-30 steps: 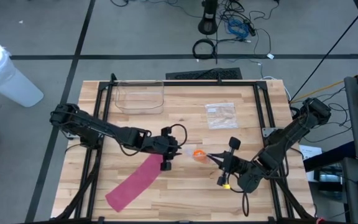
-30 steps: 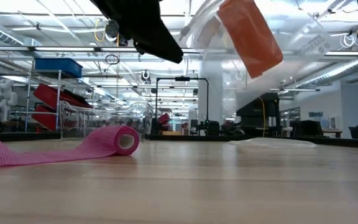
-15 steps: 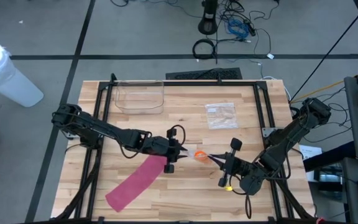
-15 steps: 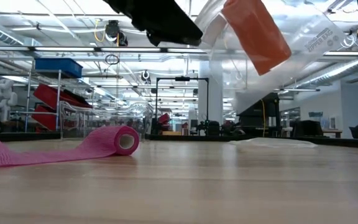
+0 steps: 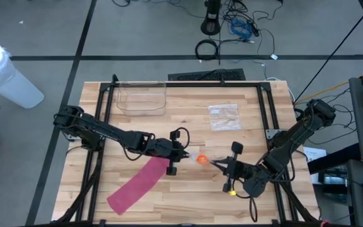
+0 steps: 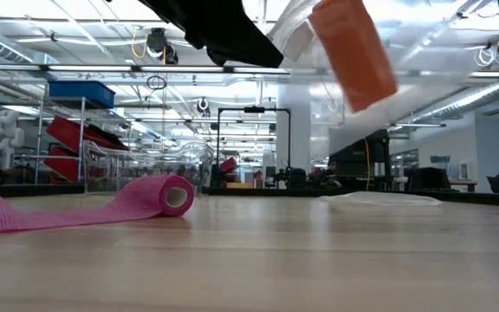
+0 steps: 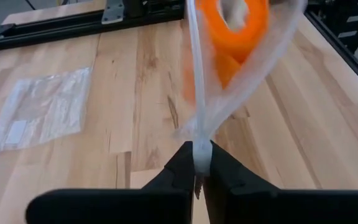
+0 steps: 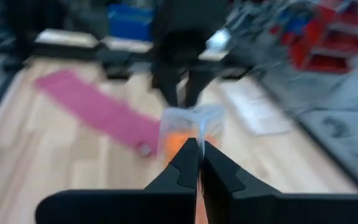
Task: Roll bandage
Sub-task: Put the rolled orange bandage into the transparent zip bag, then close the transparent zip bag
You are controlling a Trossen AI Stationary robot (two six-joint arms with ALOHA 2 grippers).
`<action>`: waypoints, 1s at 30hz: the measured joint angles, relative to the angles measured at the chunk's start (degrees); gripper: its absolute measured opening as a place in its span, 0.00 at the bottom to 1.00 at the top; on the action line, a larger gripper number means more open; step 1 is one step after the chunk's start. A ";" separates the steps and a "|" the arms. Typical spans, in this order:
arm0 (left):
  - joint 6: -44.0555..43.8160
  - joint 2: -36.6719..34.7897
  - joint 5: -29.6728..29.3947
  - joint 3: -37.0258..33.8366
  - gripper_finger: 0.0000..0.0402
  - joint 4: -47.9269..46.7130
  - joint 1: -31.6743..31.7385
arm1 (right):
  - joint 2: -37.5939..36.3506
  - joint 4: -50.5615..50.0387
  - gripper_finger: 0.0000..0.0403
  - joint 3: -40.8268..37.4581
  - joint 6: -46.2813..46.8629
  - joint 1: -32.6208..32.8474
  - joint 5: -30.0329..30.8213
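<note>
I hold clear bag between left gripper and right gripper, both pinched on its edges | orange bandage roll inside, midway | pink bandage lies below-behind left gripper, axis diagonal

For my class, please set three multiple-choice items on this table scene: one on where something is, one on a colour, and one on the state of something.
1. Where is the clear bag with the orange roll?
A. Flat on the table
B. Held up between both grippers
C. In the clear tray

2. What colour is the bandage lying partly unrolled on the table?
A. Pink
B. White
C. Green

3. How is the left gripper?
A. Wide open above the bandage
B. Shut on the bag
C. Resting open on the table

Key: 1 B, the low view shows it off the table, with the right gripper at its other side. 2 A, the high view shows a pink strip. 3 B, its wrist view shows the fingers pinching the plastic.
</note>
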 joint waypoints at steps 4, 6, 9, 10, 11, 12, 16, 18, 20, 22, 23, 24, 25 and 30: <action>-0.01 -0.02 0.37 0.00 0.03 -1.04 -0.39 | 0.04 -3.85 0.01 0.00 3.77 0.04 -5.26; -0.04 -0.02 1.80 0.00 0.03 -2.85 -0.40 | 0.04 -3.96 0.03 0.00 3.11 0.04 -5.29; -0.03 -0.02 3.48 0.00 0.03 -5.75 -0.42 | -1.72 -4.34 0.11 0.02 1.10 0.25 -5.72; -0.05 -0.02 3.57 0.00 0.03 -6.22 -0.43 | -2.54 -4.79 0.15 0.54 0.87 0.26 -6.11; -0.28 -0.02 3.58 0.00 0.03 -6.68 -0.40 | -3.34 -4.86 0.18 1.34 0.47 0.09 -7.13; -0.88 -0.02 3.57 0.00 0.03 -6.99 -0.30 | -4.07 -4.87 0.22 2.11 0.01 -0.08 -8.89; -3.06 -0.04 3.58 0.00 0.03 -7.52 0.23 | -4.80 -3.97 0.40 5.12 -3.71 -1.85 -15.50; -3.08 -0.04 3.58 0.00 0.03 -7.51 0.25 | -3.58 -3.96 0.48 6.31 -5.45 -4.09 -17.01; -4.17 -0.04 3.59 0.00 0.03 -7.55 0.20 | -1.54 -4.04 0.56 6.85 -7.02 -7.17 -20.09; -4.87 -0.04 3.67 0.00 0.03 -7.67 0.17 | 0.67 -4.54 0.62 7.14 -8.71 -10.15 -23.22; -4.96 -0.07 3.69 0.00 0.03 -7.64 0.18 | 1.60 -4.50 0.64 7.38 -9.60 -11.57 -24.41; -4.98 -0.07 3.87 0.00 0.03 -7.65 0.19 | 2.38 -4.13 0.66 7.66 -10.39 -12.91 -25.54; -4.98 -0.07 4.14 0.00 0.03 -7.65 0.19 | 3.12 -3.92 0.68 8.02 -11.36 -14.30 -26.94; -4.56 -0.07 5.07 0.00 0.03 -7.87 0.19 | 7.32 -4.22 0.71 10.28 -14.87 -20.56 -37.28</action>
